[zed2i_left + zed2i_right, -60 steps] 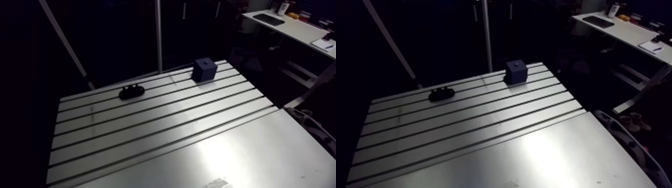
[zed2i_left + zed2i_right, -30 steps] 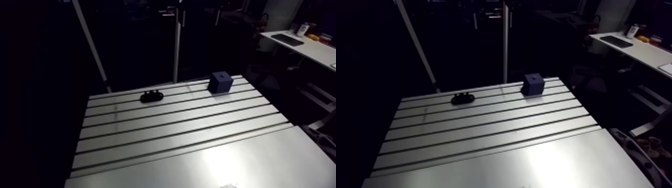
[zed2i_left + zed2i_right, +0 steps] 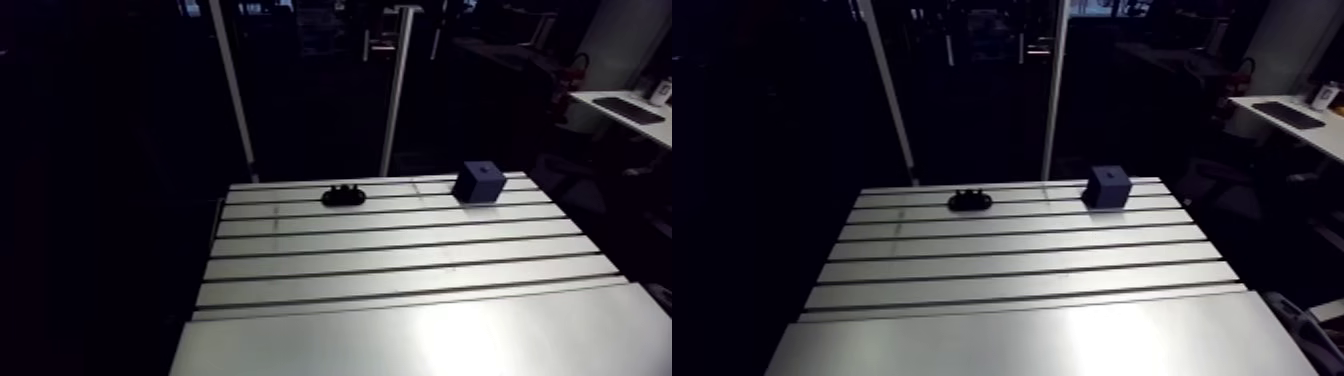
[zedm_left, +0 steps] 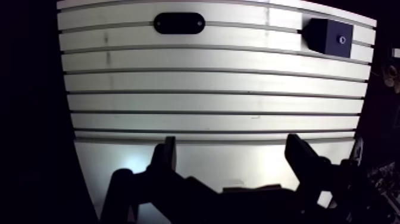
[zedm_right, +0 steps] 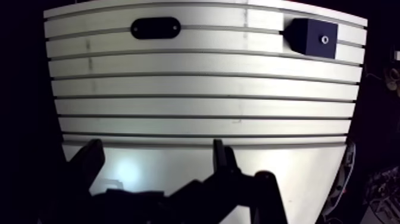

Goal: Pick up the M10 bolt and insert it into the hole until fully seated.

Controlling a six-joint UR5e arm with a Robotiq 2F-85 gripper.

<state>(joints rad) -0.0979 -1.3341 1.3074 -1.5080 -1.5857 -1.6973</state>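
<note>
Slotted surface [image 3: 400, 262] fills the lower half of the arm view. Jaws spread wide over its smooth near strip, nothing between them. Dark blue block [image 3: 479, 182] sits upper right of centre on the far slotted rows, hole [image 4: 341, 40] in its top face. Black oval holder [image 3: 343, 194] upper middle, same far rows, well apart from block. Both far ahead of jaws. Bumps on holder top, too small to tell if one is the bolt

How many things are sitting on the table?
2. A black oval piece lies along the table's far edge; a dark blue block with a hole sits at the far corner.
</note>
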